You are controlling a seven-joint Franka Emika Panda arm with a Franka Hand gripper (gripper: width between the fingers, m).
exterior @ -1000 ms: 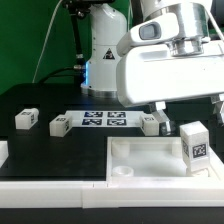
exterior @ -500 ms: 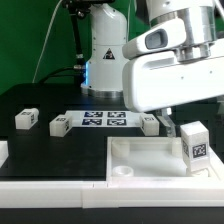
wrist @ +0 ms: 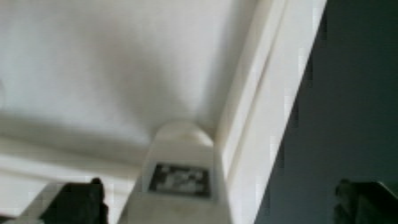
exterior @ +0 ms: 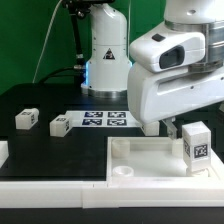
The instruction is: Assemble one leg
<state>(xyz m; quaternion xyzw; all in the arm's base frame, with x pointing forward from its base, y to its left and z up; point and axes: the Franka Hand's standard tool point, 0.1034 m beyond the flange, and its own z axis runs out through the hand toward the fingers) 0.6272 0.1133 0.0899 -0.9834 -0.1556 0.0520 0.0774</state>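
The small white chunky plastic leg [exterior: 195,147] stands upright on the large flat white slab [exterior: 150,156], exterior view's lower right. The gripper [wrist: 222,200] straddles it, released.

No word, number or brand name can be read in either view. The only signs are a triangular warning sign on the robot's base and square black-and-white fiducial tags, patterns without letters. One stands on the upright small white chunky plastic leg [exterior: 196,146]. A second leg [exterior: 59,126] and a third leg [exterior: 26,119] each bear one. Several lie in two rows on the thin flat white marker board [exterior: 105,120]. In the wrist view a leg's blurred tag [wrist: 178,177] shows no legible detail.
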